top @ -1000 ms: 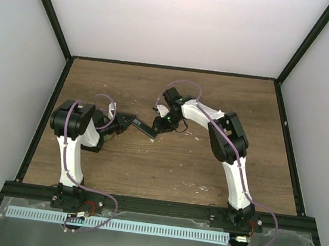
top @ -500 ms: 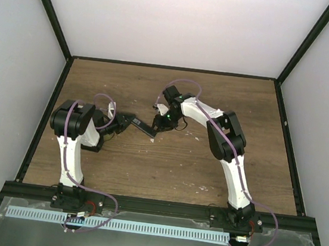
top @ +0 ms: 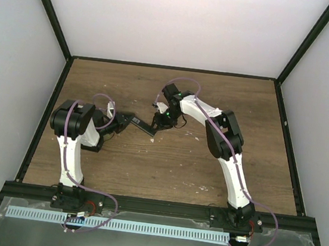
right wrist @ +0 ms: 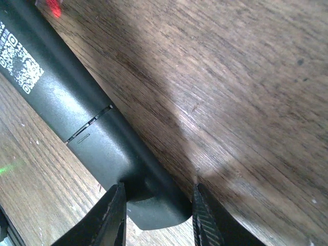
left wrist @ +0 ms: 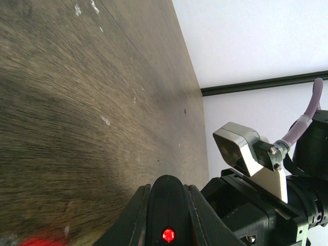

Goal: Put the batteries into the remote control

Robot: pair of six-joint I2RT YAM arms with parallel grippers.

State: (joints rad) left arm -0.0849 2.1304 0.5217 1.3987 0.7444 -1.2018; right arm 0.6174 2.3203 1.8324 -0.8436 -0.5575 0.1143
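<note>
Right wrist view: right gripper (right wrist: 160, 211) pinches the slim black plastic remote control (right wrist: 72, 102) at one end.
Left gripper (left wrist: 167, 205) clamps the far end; the battery cover (right wrist: 125, 161), seemingly shut, likely must slide off next.

Dark-grained wooden tabletop (top: 164, 171) enclosed by plain white walls (top: 177, 22) and black corner posts (top: 48, 10), evenly lit.

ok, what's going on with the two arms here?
Both arms hold the slim black plastic remote control between them over the brown wooden table. The left pincer is clamped on the end with the red light. The right pincer grips the opposite end, where the labelled back faces its camera and the cover seems to be in place. No batteries show in any view.
</note>
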